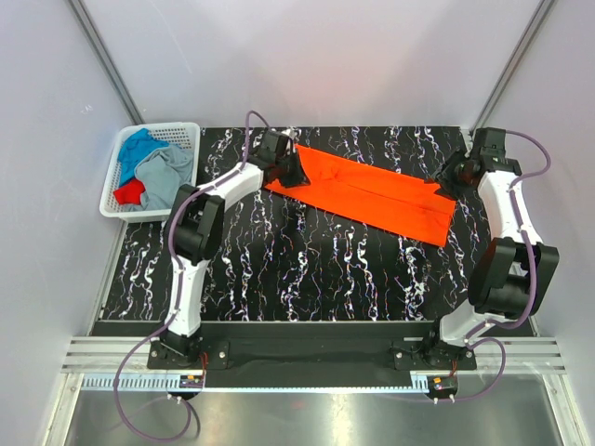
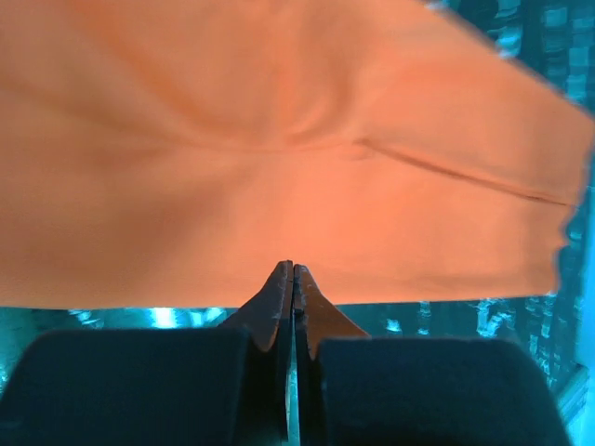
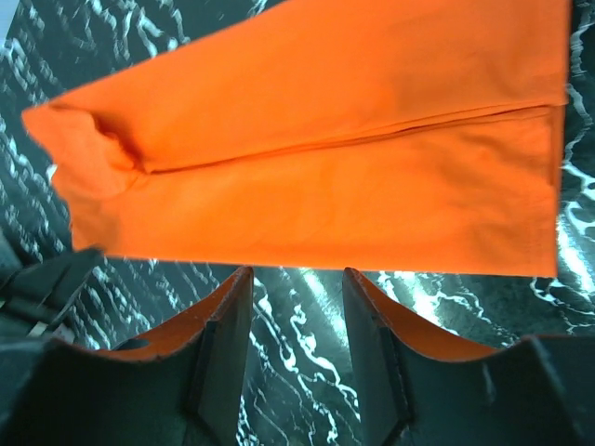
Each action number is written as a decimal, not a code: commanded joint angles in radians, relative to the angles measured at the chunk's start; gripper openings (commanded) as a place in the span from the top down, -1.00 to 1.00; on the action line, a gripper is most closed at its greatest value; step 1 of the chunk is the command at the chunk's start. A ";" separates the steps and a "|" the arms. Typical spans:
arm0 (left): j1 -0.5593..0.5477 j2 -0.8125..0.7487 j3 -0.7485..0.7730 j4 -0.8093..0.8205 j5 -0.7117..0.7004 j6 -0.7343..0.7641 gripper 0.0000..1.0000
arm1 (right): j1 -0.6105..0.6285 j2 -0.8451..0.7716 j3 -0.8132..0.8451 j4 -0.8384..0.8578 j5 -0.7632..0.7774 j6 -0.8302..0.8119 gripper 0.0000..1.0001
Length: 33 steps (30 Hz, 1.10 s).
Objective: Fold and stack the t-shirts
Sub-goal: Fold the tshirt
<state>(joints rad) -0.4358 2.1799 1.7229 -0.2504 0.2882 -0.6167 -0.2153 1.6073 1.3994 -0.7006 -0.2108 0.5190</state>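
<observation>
The orange t-shirt (image 1: 363,193) lies flat on the black marbled table as a long folded strip, running from the back centre toward the right. My left gripper (image 1: 292,167) is at its left end. In the left wrist view the gripper (image 2: 294,269) is shut, with its tips above the near edge of the shirt (image 2: 279,139). My right gripper (image 1: 448,180) is at the strip's right end. In the right wrist view it (image 3: 297,279) is open and empty, just short of the edge of the shirt (image 3: 325,158).
A white lattice basket (image 1: 119,153) stands at the back left beside the table, holding blue (image 1: 139,147), grey (image 1: 169,177) and red (image 1: 130,192) shirts. Grey walls close in both sides and the back. The table's (image 1: 307,269) front half is bare marbled surface.
</observation>
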 commanded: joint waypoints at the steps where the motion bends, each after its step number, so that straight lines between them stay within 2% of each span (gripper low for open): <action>1: 0.019 0.044 0.035 -0.073 -0.079 -0.018 1.00 | 0.005 -0.021 0.019 0.001 -0.052 -0.039 -0.02; 2: 0.019 0.049 0.044 -0.157 -0.119 0.006 1.00 | 0.005 -0.021 0.030 -0.013 -0.047 -0.042 -0.02; 3: 0.019 0.047 0.046 -0.185 -0.194 0.015 1.00 | 0.005 -0.023 0.030 -0.014 -0.044 -0.051 -0.03; 6: 0.025 0.061 0.053 -0.240 -0.279 0.034 1.00 | 0.005 -0.041 0.021 0.000 -0.061 -0.040 -0.03; 11: 0.060 0.155 0.168 -0.368 -0.360 0.031 1.00 | 0.014 -0.061 0.026 0.007 -0.084 -0.034 -0.04; 13: 0.072 0.179 0.188 -0.407 -0.371 0.041 1.00 | 0.017 -0.067 0.036 -0.010 -0.073 -0.043 -0.04; 17: 0.109 0.190 0.222 -0.377 -0.380 0.083 0.99 | 0.021 -0.076 0.033 0.010 -0.078 -0.024 -0.07; 20: 0.149 0.248 0.344 -0.357 -0.365 0.136 0.99 | 0.051 -0.063 0.032 0.027 -0.070 -0.014 -0.09; 22: 0.169 0.277 0.450 -0.403 -0.356 0.162 1.00 | 0.092 -0.046 0.050 -0.003 -0.061 -0.051 -0.09; 23: 0.170 0.262 0.449 -0.408 -0.337 0.172 1.00 | 0.103 -0.046 0.052 -0.017 -0.049 -0.065 -0.09; 24: 0.166 0.176 0.420 -0.391 -0.321 0.182 1.00 | 0.109 -0.047 0.050 -0.025 -0.038 -0.080 -0.10; 25: 0.161 0.111 0.352 -0.297 -0.307 0.189 0.96 | 0.109 -0.055 0.049 -0.034 -0.035 -0.083 -0.10; 26: 0.143 0.040 0.196 -0.238 -0.298 0.189 0.92 | 0.109 -0.061 0.049 -0.033 -0.032 -0.083 -0.10; 27: 0.132 -0.095 0.105 -0.183 -0.294 0.184 0.87 | 0.109 -0.067 0.052 -0.033 -0.036 -0.073 -0.10; 28: 0.105 -0.153 0.040 -0.100 -0.294 0.178 0.74 | 0.109 -0.078 0.058 -0.036 -0.042 -0.068 -0.11; 29: 0.091 -0.204 -0.061 -0.070 -0.300 0.163 0.71 | 0.109 -0.083 0.081 -0.042 -0.054 -0.059 -0.09; 30: 0.077 -0.279 -0.090 -0.052 -0.297 0.158 0.70 | 0.109 -0.087 0.091 -0.049 -0.076 -0.059 -0.09; 33: 0.020 -0.377 -0.158 -0.061 -0.294 0.141 0.72 | 0.109 -0.139 0.072 -0.043 -0.110 -0.057 -0.10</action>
<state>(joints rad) -0.3504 1.9560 1.5959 -0.4580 -0.0273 -0.4702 -0.1032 1.5597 1.4326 -0.7456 -0.2676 0.4675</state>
